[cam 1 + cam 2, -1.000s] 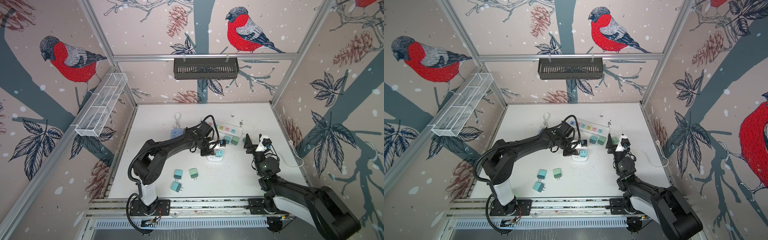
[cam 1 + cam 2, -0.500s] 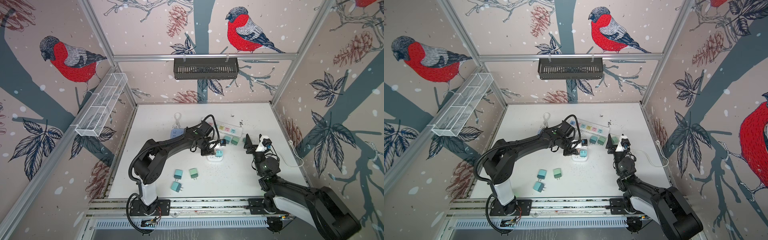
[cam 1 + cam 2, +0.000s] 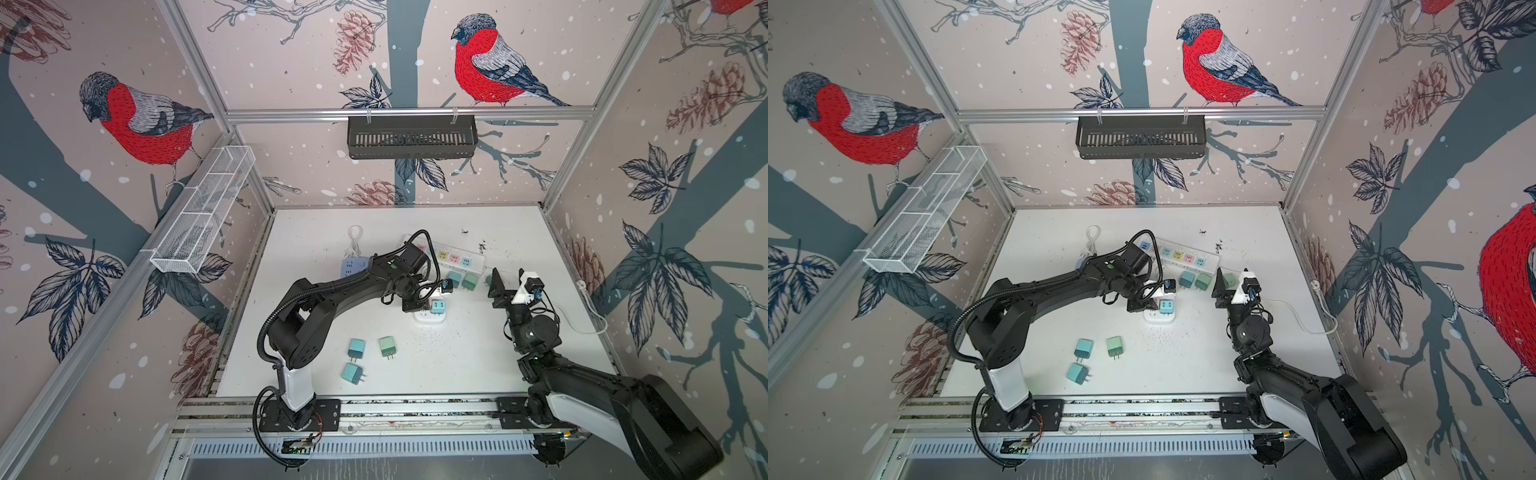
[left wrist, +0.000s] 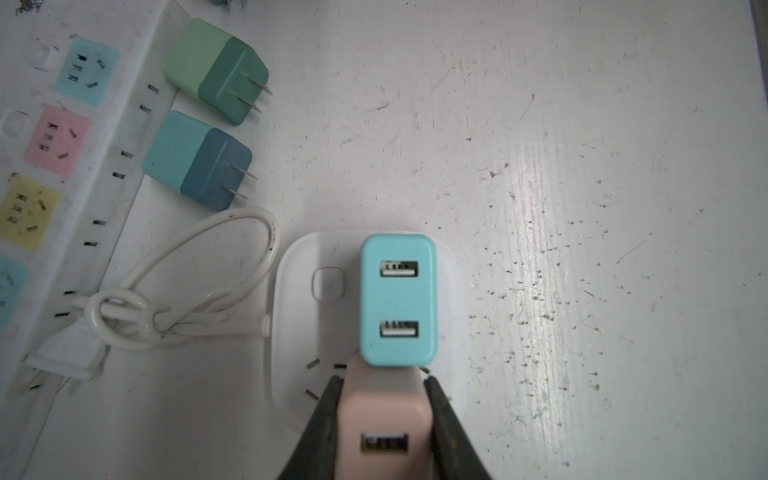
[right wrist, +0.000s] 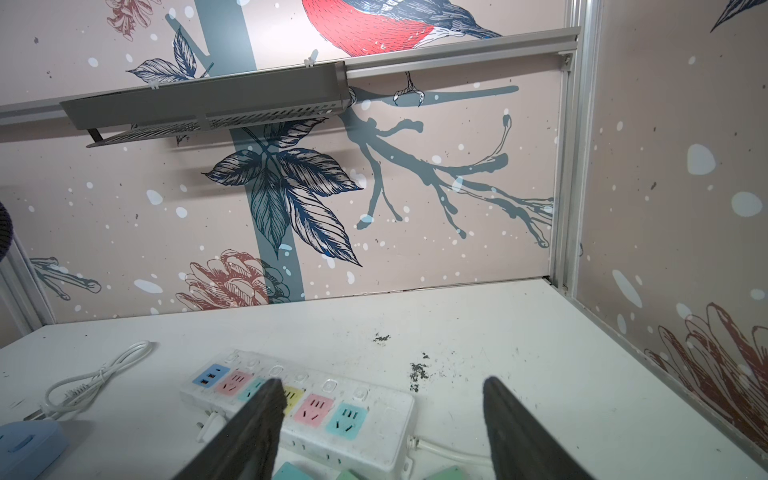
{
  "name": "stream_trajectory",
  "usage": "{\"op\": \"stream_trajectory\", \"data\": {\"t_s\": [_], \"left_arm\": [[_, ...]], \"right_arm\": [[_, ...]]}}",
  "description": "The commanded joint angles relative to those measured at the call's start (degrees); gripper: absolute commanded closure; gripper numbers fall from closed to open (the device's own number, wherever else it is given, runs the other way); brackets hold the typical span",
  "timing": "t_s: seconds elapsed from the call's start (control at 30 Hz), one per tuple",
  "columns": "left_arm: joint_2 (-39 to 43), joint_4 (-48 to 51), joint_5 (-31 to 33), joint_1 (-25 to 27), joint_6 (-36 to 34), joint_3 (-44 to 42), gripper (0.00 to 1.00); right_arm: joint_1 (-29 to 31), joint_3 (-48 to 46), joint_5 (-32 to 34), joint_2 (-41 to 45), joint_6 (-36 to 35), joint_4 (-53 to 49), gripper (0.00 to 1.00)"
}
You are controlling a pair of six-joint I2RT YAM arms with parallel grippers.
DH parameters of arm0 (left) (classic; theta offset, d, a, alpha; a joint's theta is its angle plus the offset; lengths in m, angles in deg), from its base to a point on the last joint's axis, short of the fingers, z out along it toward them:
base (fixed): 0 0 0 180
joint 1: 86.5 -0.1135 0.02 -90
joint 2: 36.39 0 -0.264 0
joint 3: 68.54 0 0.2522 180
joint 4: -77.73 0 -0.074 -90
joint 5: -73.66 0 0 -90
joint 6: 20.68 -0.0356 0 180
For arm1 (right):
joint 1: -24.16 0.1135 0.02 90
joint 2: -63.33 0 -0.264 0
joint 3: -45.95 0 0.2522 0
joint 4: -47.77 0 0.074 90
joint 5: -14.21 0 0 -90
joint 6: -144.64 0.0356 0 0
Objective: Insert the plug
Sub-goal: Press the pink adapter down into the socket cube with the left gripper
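My left gripper [image 4: 383,380] is shut on a pale pink plug [image 4: 384,419], its USB port facing the wrist camera. It holds the plug upright over the small white socket block [image 4: 307,299], right beside a cyan plug [image 4: 398,299] that stands in that block. The pink plug's prongs are hidden. In both top views the left gripper [image 3: 419,303] covers the pink plug, next to the cyan plug [image 3: 437,307]. My right gripper [image 3: 508,286] hangs open and empty above the table, fingers [image 5: 266,428] wide apart, near the long power strip [image 5: 386,411].
Three loose plugs [image 3: 455,277] [image 3: 470,281] lie by the power strip [image 3: 478,259]. Three more [image 3: 356,348] [image 3: 387,345] [image 3: 352,372] lie nearer the front. A blue socket block [image 3: 353,266] sits at the back left. A knotted white cable [image 4: 187,291] lies beside the white block.
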Motion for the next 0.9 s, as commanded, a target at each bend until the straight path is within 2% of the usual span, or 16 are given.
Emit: {"op": "stream_trajectory", "data": {"t_s": [0.0, 0.87], "left_arm": [[0.27, 3.23, 0.25, 0.23, 0.57, -0.16, 1.0], [-1.01, -0.32, 2.01, 0.16, -1.02, -1.9, 1.0]], "right_arm": [[-0.04, 0.02, -0.63, 0.11, 0.65, 1.04, 0.25], [-0.03, -0.51, -0.99, 0.68, 0.71, 1.2, 0.25]]}}
